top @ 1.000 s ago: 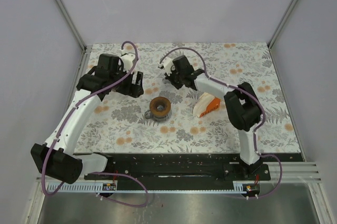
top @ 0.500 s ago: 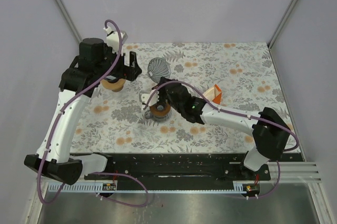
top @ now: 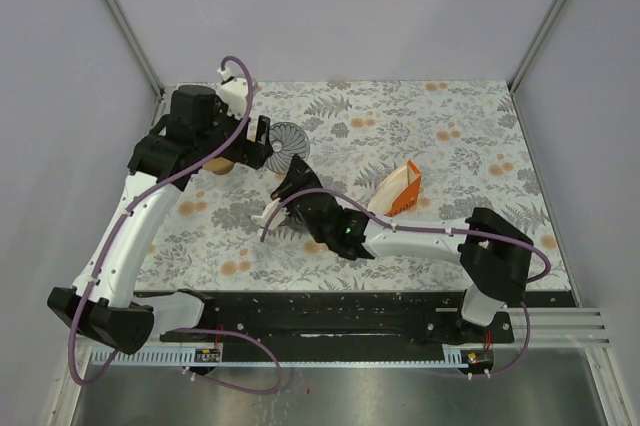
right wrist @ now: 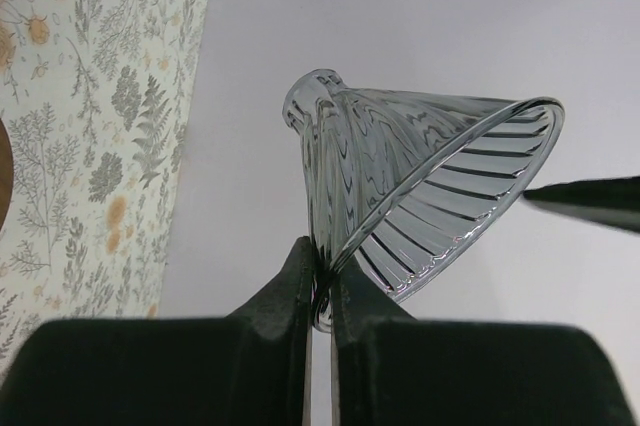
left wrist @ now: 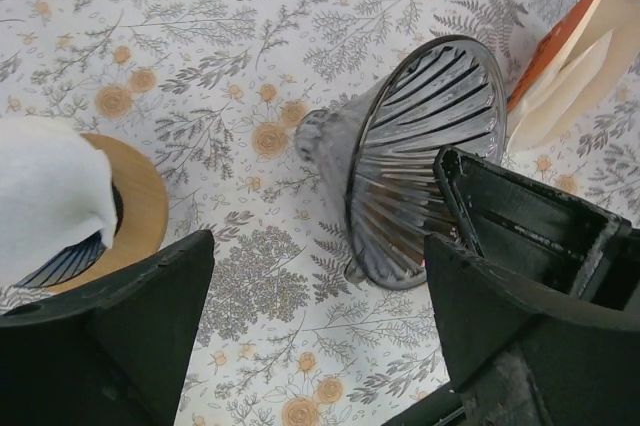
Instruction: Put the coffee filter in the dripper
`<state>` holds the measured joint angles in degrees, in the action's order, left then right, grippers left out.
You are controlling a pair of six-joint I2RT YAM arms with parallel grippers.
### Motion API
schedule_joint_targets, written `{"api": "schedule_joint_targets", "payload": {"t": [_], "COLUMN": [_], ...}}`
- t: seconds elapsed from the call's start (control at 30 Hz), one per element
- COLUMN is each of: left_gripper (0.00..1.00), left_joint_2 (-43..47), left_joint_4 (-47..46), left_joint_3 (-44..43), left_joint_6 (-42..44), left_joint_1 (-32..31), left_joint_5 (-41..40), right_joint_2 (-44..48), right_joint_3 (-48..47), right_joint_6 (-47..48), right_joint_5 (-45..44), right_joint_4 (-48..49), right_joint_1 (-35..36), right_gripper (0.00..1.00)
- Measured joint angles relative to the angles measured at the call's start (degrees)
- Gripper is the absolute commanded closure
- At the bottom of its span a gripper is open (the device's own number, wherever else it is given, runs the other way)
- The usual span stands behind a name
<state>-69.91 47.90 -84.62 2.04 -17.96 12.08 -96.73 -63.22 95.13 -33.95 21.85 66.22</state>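
Observation:
My right gripper point(right wrist: 322, 286) is shut on the rim of the clear ribbed glass dripper point(right wrist: 420, 176) and holds it tilted on its side in the air. In the top view the dripper point(top: 288, 142) hangs just right of my left gripper point(top: 257, 149), with my right gripper point(top: 290, 180) below it. My left gripper point(left wrist: 320, 346) is open and empty above the table, the dripper point(left wrist: 420, 156) just ahead of it. A white paper filter point(left wrist: 45, 196) sits in a wooden ring point(left wrist: 145, 211) at the left of the left wrist view.
An orange filter pack point(top: 398, 192) with white papers stands open right of centre and shows in the left wrist view point(left wrist: 585, 46). The wooden ring point(top: 215, 165) is mostly hidden under the left arm. The right forearm point(top: 400, 238) stretches low across the front of the floral table point(top: 470, 136).
The right gripper lifted the dripper off its brown ring at the centre and now holds it higher and further left, close to the left gripper. The left arm moved up.

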Motion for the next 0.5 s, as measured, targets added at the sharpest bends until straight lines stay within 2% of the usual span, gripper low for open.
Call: {"api": "schedule_joint_targets", "payload": {"t": [0.07, 0.13, 0.2, 0.3, 0.37, 0.4, 0.43, 0.47, 0.5], "left_gripper": [0.25, 0.42, 0.68, 0.98, 1.0, 1.0, 1.0, 1.0, 1.0], "left_joint_2": [-0.8, -1.7, -2.2, -2.8, -3.1, -3.4, -3.6, -3.7, -3.9], "left_joint_4": [0.0, -0.1, -0.1, -0.1, -1.1, -1.5, -1.2, -1.1, -1.2], "left_joint_3": [0.8, 0.9, 0.9, 0.9, 0.9, 1.0, 1.1, 1.1, 1.1], "left_joint_6": [0.6, 0.8, 0.8, 0.4, -0.3, -0.4, -0.6, -0.5, -0.6], "left_joint_1": [-1.7, -2.7, -2.8, -2.8, -3.5, -3.3, -3.2, -3.1, -3.0], "left_joint_5": [-1.2, -1.7, -2.1, -1.5, -2.6, -2.9, -2.7, -2.8, -2.8], "right_joint_2": [0.0, 0.0, 0.0, 0.0, -0.1, -0.1, -0.1, -0.4, -0.6], "right_joint_3": [0.0, 0.0, 0.0, 0.0, 0.0, 0.0, 0.1, 0.1, 0.1], "right_joint_6": [1.6, 2.6, 3.1, 3.4, 3.8, 3.7, 3.5, 3.4, 3.0], "right_joint_5": [-0.9, -1.2, -1.4, -1.2, -1.4, -1.7, -1.7, -1.8, -2.1], "right_joint_4": [1.1, 1.9, 2.6, 2.9, 2.8, 3.0, 2.8, 3.0, 3.6], "right_joint_1": [0.9, 1.6, 2.3, 2.8, 3.0, 3.3, 3.4, 3.4, 3.4], "right_gripper": [1.0, 1.0, 1.0, 1.0, 1.0, 0.89, 0.64, 0.47, 0.38]}}
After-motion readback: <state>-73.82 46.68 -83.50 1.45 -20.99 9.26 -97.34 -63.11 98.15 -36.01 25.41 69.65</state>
